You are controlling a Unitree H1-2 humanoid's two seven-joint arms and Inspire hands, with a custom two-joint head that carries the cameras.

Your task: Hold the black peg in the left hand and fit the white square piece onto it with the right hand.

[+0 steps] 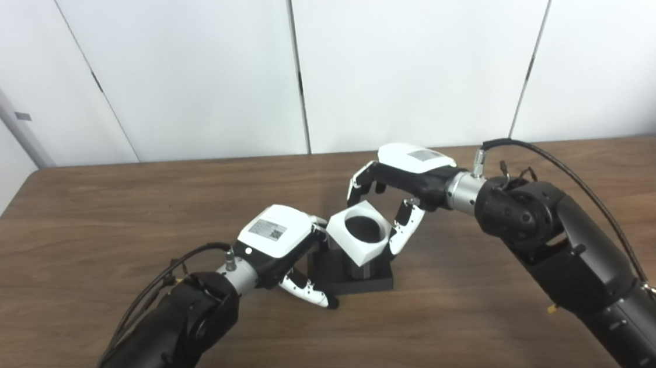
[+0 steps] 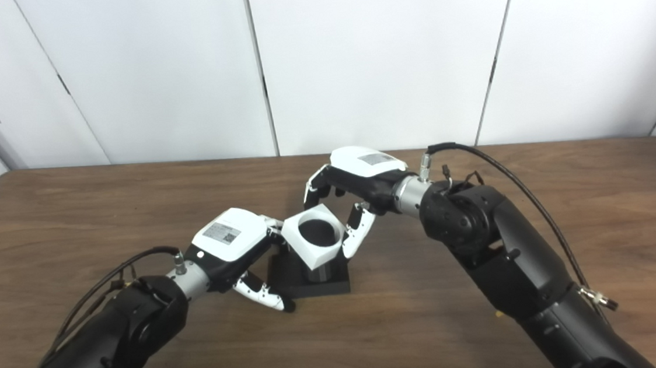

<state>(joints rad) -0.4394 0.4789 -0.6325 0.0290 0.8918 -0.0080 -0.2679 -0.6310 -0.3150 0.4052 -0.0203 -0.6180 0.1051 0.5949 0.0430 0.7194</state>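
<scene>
The black peg [image 1: 363, 273] stands upright on its square black base [image 1: 371, 283] on the table. My left hand [image 1: 277, 240] is part open at the left of the base, thumb [image 1: 310, 292] by its front corner and fingers towards the back. The white square piece [image 1: 361, 234] with a round hole sits tilted over the top of the peg. My right hand [image 1: 399, 193] grips the piece from the far right. Its thumb [image 1: 404, 227] lies against the piece's right edge and its fingers [image 1: 360, 184] curl over the far corner.
The wooden table [image 1: 103, 225] stretches to both sides and its far edge meets white wall panels. A black cable [image 1: 574, 182] loops above my right forearm. Another cable [image 1: 160, 285] runs along my left forearm.
</scene>
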